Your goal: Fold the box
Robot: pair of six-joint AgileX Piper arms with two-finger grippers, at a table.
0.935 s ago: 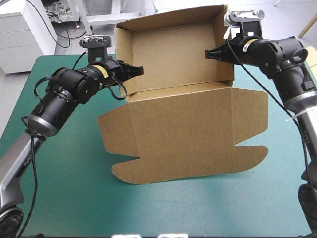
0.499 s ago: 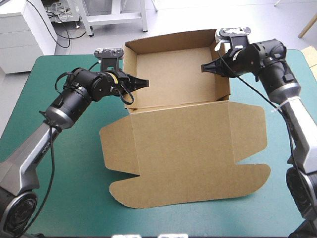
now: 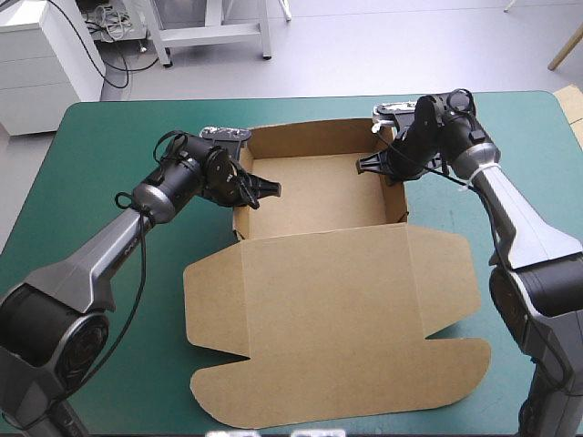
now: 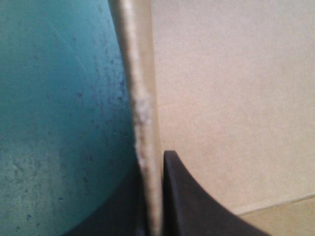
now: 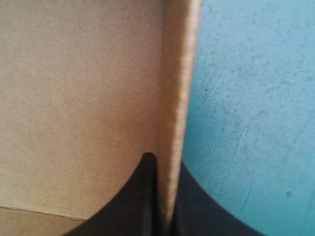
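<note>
High cam: above/behind robot, facing fwd & down, whole bench (image 3: 91, 137) in view. Wrist cams: v. close along L tool (image 4: 151, 177), R tool (image 5: 165, 169); share w/ high view box (image 3: 310, 191) walls at 9 & 3 o'clock.

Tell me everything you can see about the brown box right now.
The box is plain, unprinted brown board, an open tray with raised walls being lowered onto the teal-green table. Its lid lies flat toward the near edge, with rounded flaps. The left gripper is shut on its left wall, the right gripper on its right wall.
</note>
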